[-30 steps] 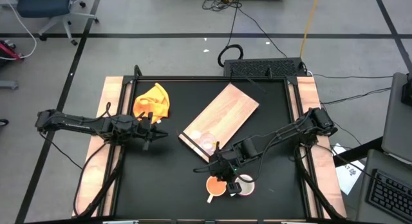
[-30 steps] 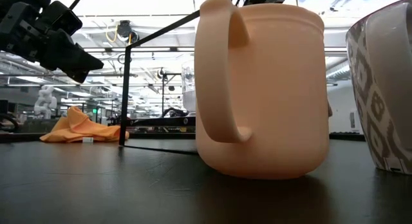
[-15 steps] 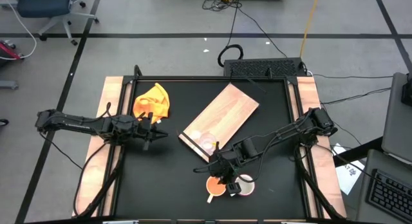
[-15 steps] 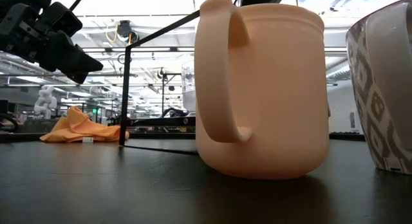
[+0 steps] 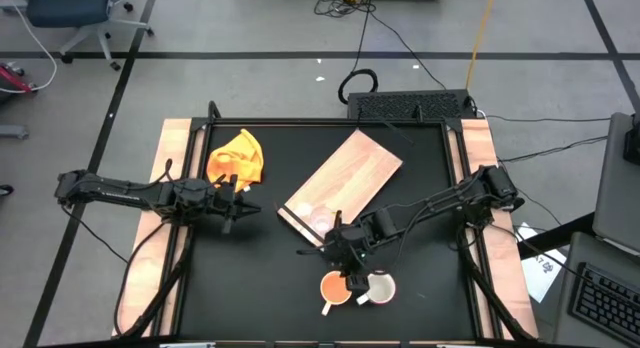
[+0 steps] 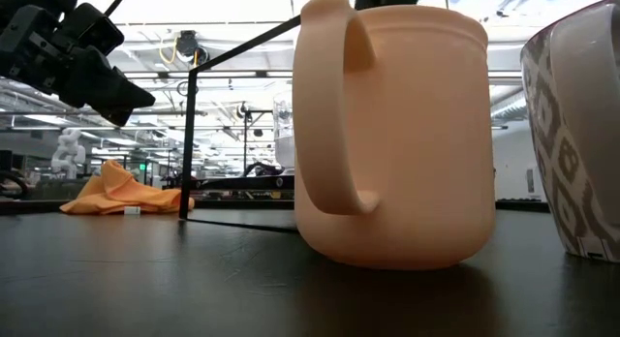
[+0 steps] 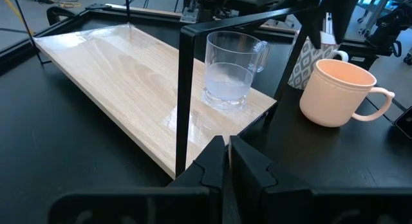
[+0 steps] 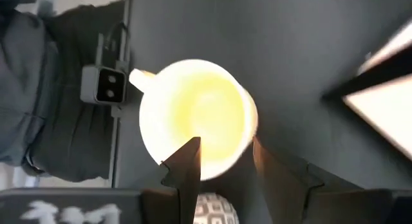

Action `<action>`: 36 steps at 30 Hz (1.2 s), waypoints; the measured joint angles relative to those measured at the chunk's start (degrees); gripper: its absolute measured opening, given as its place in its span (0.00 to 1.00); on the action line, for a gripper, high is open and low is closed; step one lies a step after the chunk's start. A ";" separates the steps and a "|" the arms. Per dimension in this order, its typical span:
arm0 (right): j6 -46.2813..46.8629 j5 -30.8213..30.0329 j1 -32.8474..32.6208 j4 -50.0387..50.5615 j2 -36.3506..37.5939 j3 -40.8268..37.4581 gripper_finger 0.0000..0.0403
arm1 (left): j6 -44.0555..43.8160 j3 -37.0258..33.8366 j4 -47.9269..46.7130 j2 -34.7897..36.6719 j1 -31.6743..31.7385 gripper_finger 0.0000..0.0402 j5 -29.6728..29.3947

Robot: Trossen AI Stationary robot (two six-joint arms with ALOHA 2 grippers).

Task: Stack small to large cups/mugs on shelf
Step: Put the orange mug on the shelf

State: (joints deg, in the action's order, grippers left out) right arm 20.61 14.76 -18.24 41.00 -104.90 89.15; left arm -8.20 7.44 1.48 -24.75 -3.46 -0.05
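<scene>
The yellow-orange mug (image 5: 334, 287) stands upright on the black tabletop near the front edge, its handle toward the near left. The white patterned mug (image 5: 381, 286) stands right beside it. The clear glass cup (image 7: 228, 69) stands on the light wood shelf (image 5: 350, 178), near the shelf's dark-strip end. My right gripper (image 8: 225, 153) hovers open just above the orange mug (image 8: 193, 118), one finger over its mouth and one outside the rim. My left gripper (image 5: 248, 206) waits shut at the table's left, pointing toward the shelf.
A crumpled yellow cloth (image 5: 238, 156) lies at the far left of the table. Thin black frame bars (image 7: 185, 102) stand around the shelf's near end. Bare black tabletop (image 5: 250, 278) lies between my left gripper and the mugs.
My right gripper has shifted from between the two mugs to over the orange mug's rim, moving up and a little toward the far edge. The mug stays upright on the table where it was.
</scene>
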 joint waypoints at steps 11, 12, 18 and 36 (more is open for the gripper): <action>4.81 0.04 -0.06 1.51 -0.05 -0.62 0.33 | 0.02 0.00 0.00 0.00 0.00 0.06 0.00; 4.87 0.04 -0.06 1.16 -0.33 -0.62 0.33 | 0.02 0.00 0.00 0.02 0.00 0.06 0.00; 4.87 0.07 -0.06 1.13 -2.35 -0.62 0.33 | -0.09 0.00 0.00 0.00 -0.03 0.06 0.02; 4.17 0.33 0.29 -1.18 -4.16 -0.62 0.33 | -0.05 0.00 -0.01 0.00 -0.07 0.06 0.06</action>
State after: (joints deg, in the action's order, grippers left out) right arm 24.78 15.09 -17.96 39.82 -109.06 88.53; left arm -8.25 7.44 1.47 -24.75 -3.53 0.01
